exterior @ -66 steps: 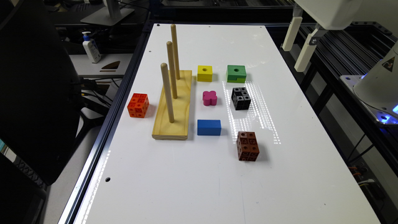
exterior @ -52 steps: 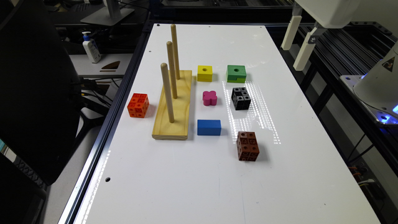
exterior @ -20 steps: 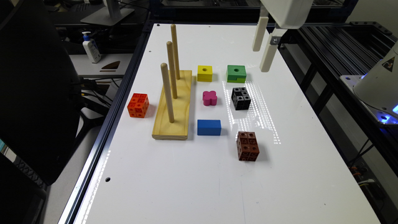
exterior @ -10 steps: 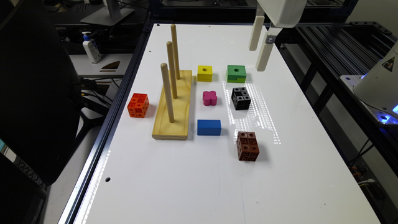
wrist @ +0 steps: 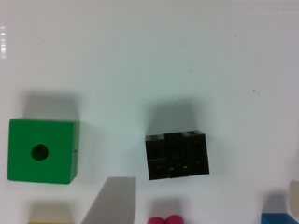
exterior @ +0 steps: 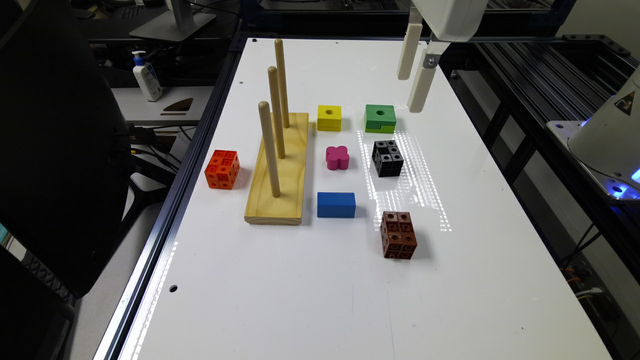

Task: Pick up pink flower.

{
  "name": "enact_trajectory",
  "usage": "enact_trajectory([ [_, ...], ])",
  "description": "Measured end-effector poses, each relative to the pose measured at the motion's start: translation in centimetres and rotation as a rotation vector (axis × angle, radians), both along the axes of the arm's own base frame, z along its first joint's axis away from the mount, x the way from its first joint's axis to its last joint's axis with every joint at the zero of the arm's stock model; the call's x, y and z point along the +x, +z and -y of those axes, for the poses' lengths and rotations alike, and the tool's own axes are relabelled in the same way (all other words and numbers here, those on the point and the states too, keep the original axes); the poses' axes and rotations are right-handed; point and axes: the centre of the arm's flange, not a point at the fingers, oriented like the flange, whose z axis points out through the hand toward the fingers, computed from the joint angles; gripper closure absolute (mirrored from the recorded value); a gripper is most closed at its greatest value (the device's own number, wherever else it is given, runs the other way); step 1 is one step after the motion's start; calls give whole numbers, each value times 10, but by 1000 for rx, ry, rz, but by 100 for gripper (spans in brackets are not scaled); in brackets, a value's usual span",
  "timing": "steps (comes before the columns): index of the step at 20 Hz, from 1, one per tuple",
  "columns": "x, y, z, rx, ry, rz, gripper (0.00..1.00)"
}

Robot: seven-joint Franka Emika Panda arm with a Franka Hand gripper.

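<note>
The pink flower (exterior: 337, 157) lies flat on the white table (exterior: 310, 300), between the wooden peg board (exterior: 279, 172) and a black studded cube (exterior: 388, 157). In the wrist view a sliver of the pink flower (wrist: 166, 220) shows at the picture's edge, beside the black cube (wrist: 176, 154). My gripper (exterior: 409, 94) hangs high over the table, past the green block (exterior: 380, 118) toward the exterior view's right. It is well above and apart from the flower. In the wrist view the gripper (wrist: 205, 186) is open, its fingers (wrist: 111, 201) wide apart with nothing between them.
A yellow cube with a hole (exterior: 329, 117) sits behind the flower and a blue block (exterior: 336, 204) in front of it. A brown studded cube (exterior: 398, 234) and an orange one (exterior: 222, 169) stand further off. Three tall pegs (exterior: 270, 145) rise from the board.
The gripper has travelled from the table's edge at the exterior view's right toward the blocks, stopping above and beside the green block. No block has moved.
</note>
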Motion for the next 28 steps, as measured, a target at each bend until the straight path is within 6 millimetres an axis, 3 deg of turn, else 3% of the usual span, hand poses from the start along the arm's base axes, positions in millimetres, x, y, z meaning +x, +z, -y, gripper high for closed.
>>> enact_trajectory([
  [12, 39, -7, 3, 6, -6, -5, 0],
  [28, 57, -7, 8, 4, -12, 1, 0],
])
